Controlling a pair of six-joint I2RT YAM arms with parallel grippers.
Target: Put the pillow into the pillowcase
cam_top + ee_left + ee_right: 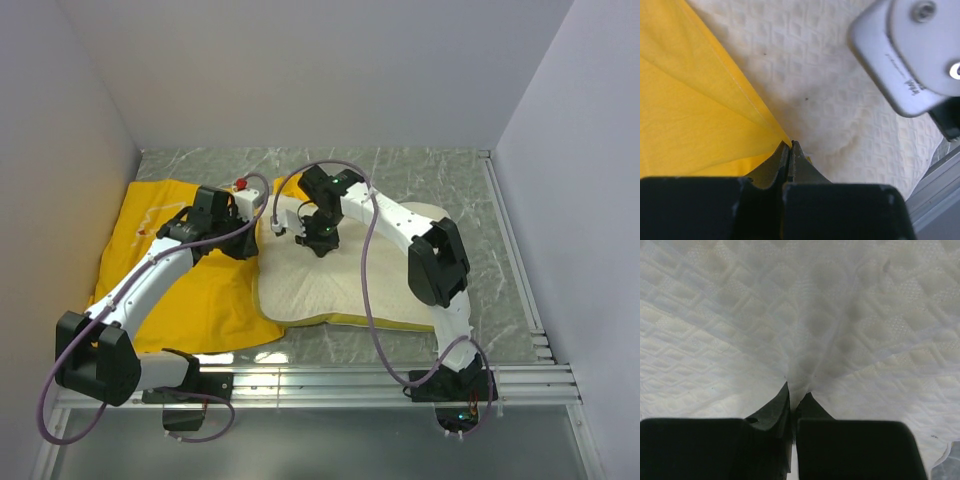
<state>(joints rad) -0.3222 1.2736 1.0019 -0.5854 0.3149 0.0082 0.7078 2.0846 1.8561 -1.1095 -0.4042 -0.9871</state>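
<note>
Left gripper (790, 150) pinches shut on the pillowcase (690, 115) hem; right gripper (796, 396) clamps a pucker of the pillow (715, 340), lying flat beside the case. Lifting the hem first should open the mouth.

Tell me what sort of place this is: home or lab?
Probably a lab test cell: plain white panels box in a marble-patterned table, with aluminium rails at the near edge.

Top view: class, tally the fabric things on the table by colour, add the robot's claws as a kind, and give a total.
Yellow fabric: 1, the pillowcase
Cream-white fabric: 1, the pillow
Claws: 2, the left claw and the right claw
Total: 4
</note>
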